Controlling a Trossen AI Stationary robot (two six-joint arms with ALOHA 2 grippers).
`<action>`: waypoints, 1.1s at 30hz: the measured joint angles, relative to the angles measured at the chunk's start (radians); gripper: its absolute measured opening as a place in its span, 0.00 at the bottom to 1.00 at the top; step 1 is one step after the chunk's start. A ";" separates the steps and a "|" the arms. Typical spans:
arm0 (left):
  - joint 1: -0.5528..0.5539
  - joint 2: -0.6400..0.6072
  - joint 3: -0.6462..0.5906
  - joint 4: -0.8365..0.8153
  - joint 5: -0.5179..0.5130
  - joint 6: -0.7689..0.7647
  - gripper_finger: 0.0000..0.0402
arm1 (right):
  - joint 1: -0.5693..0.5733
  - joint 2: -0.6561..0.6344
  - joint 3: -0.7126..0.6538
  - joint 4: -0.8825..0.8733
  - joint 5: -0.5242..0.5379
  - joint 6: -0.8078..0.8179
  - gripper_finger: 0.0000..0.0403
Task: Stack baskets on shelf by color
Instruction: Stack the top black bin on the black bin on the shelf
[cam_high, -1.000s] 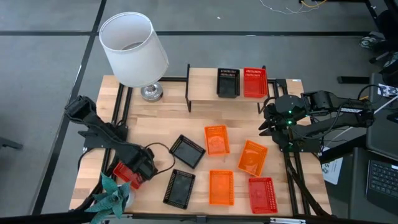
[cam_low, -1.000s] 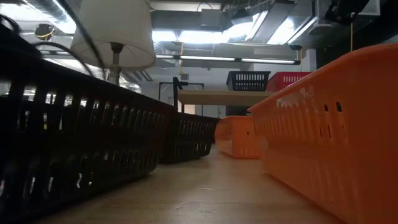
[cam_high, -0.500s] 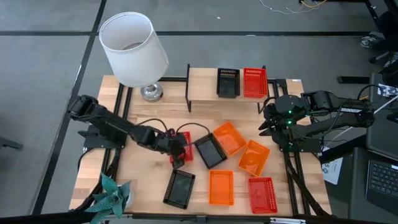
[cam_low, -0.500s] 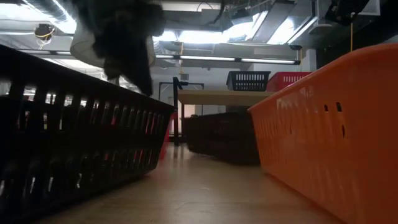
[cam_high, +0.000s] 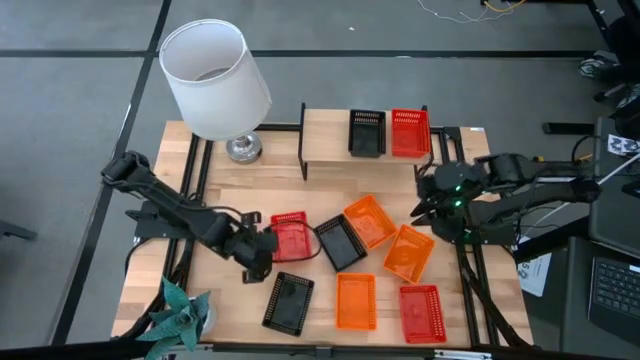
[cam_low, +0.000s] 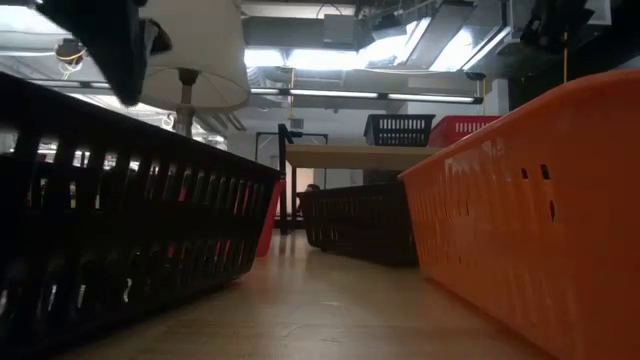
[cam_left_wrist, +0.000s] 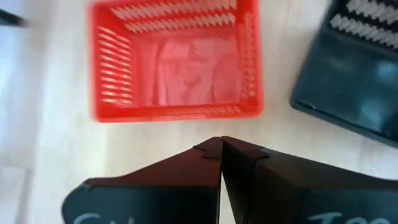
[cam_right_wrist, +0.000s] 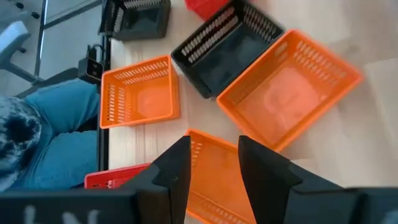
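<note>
A red basket (cam_high: 290, 235) lies on its base at the table's middle, next to a black basket (cam_high: 340, 242) and a tilted orange basket (cam_high: 368, 220). My left gripper (cam_high: 258, 245) is shut just left of the red basket (cam_left_wrist: 177, 59), apart from its near wall. My right gripper (cam_high: 425, 207) is open above the table's right side, over another orange basket (cam_right_wrist: 211, 180). The shelf (cam_high: 330, 135) at the far edge bears a black basket (cam_high: 367, 132) and a red basket (cam_high: 410, 132).
Along the near edge lie a black basket (cam_high: 288, 302), an orange basket (cam_high: 356, 300) and a red basket (cam_high: 422, 312). A lamp with a white shade (cam_high: 212, 80) stands at the far left. A plant (cam_high: 180, 315) is at the near left corner.
My left gripper has brought the red basket from the near left corner to the table's middle, shoving the black basket and an orange basket toward the right edge and turning them. It has then drawn back toward the left edge, leaving the red basket on the table.
</note>
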 joint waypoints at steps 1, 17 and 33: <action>-0.012 -0.015 0.000 0.000 -0.028 -0.005 0.00 | 0.009 0.010 -0.032 0.023 0.013 -0.004 0.33; -0.045 -0.143 0.000 0.003 -0.209 0.007 0.00 | 0.074 0.341 -0.228 0.344 0.107 -0.291 0.33; 0.011 -0.136 0.000 0.009 -0.214 0.008 0.00 | 0.187 0.328 -0.227 0.487 0.009 -0.176 0.27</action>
